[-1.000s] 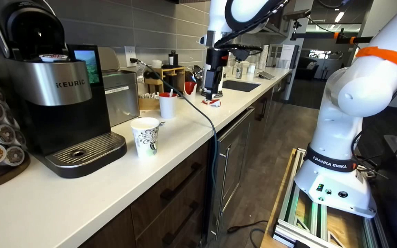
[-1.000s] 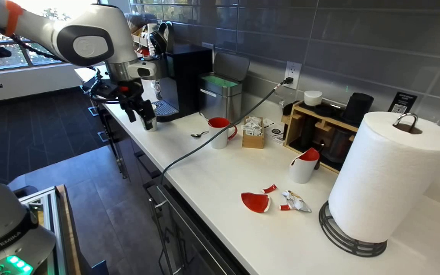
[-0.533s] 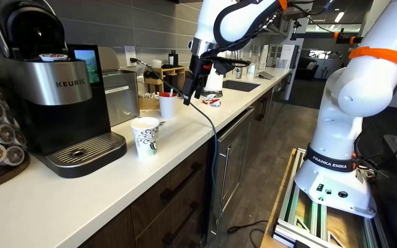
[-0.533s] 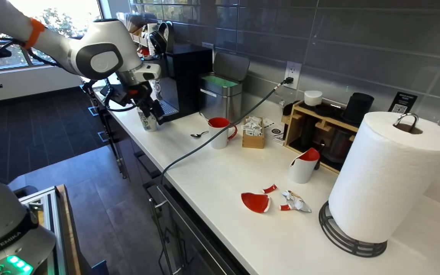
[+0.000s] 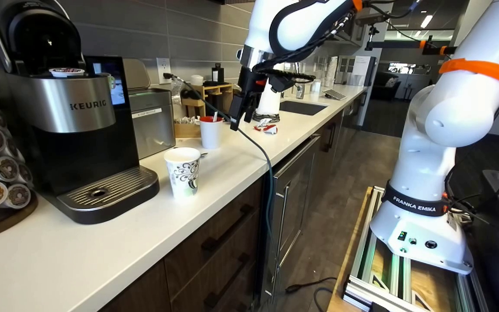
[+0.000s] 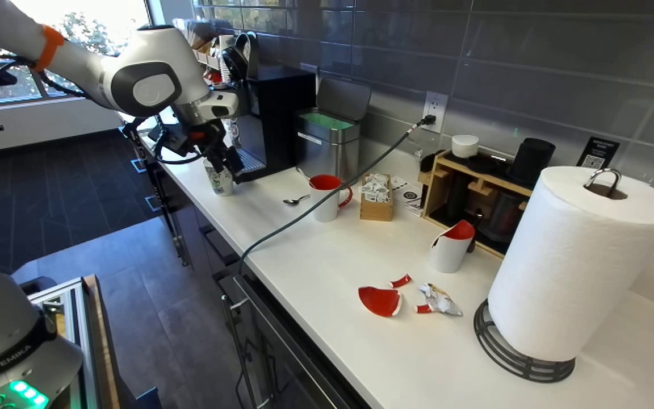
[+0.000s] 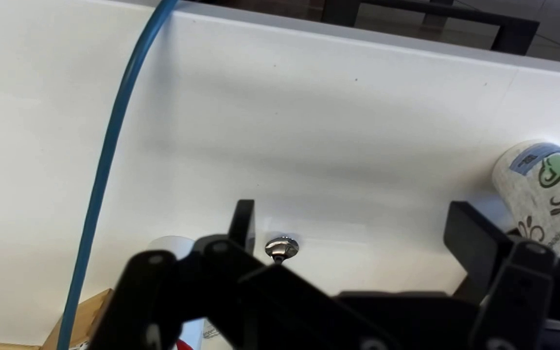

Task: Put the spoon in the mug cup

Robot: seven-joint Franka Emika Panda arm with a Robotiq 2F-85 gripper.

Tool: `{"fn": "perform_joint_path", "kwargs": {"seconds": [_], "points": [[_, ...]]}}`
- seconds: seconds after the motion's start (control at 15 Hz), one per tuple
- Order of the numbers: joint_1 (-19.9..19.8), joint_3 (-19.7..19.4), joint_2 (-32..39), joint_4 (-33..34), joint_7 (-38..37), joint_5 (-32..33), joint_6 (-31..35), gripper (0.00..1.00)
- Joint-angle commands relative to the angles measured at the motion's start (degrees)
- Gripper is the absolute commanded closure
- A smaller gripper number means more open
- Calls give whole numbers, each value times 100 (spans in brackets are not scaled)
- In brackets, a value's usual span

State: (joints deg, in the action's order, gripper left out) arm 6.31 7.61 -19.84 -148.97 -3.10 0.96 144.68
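The spoon lies on the counter; it shows in both exterior views (image 6: 296, 200) (image 5: 203, 154), and its bowl shows in the wrist view (image 7: 282, 248) with the rest hidden behind the gripper. The mug cup, white outside and red inside, stands upright beside the spoon (image 6: 325, 207) (image 5: 211, 134); a thin handle sticks out of it. In the wrist view the mug cup (image 7: 173, 244) is mostly hidden. My gripper (image 7: 350, 218) is open and empty above the counter, apart from the spoon; it shows in both exterior views (image 5: 241, 119) (image 6: 226, 165).
A patterned cup (image 5: 183, 172) stands near the coffee machine (image 5: 59, 104). A cable (image 6: 281, 229) crosses the counter past the mug cup. A packet box (image 6: 377, 210), broken cup (image 6: 452, 250), red shards (image 6: 380, 301) and paper towel roll (image 6: 582, 267) stand or lie farther along.
My gripper has swung and tilted, moving left in one exterior view and slightly right in the other during the first half second. Since then it is almost still. The objects have not moved.
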Motion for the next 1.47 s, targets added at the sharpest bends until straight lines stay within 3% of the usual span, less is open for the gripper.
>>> {"fn": "perform_joint_path", "kwargs": {"seconds": [0.0, 0.13, 0.33, 0.53, 0.6, 0.73, 0.93, 1.2, 1.33, 1.4], "points": [[11, -12, -2, 8, 0, 3, -16, 0], [102, -40, 114, 50, -51, -241, 89, 0], [-80, 403, 920, 282, -1169, -22, 1345, 0], [-443, 853, 1660, 592, -1981, 916, 2415, 0], [-796, 1110, 1820, 742, -2297, 1594, 2495, 0], [-1105, 1233, 1957, 1084, -2676, 2489, 2114, 0], [-1021, 1069, 2381, 1775, -3716, 3654, 1418, 0], [-792, 1175, 3053, 2450, -3831, 3575, 345, 0], [-708, 1202, 3368, 2657, -3845, 3492, 218, 0], [-168, 652, 3499, 2715, -3584, 3218, 431, 0]]}}
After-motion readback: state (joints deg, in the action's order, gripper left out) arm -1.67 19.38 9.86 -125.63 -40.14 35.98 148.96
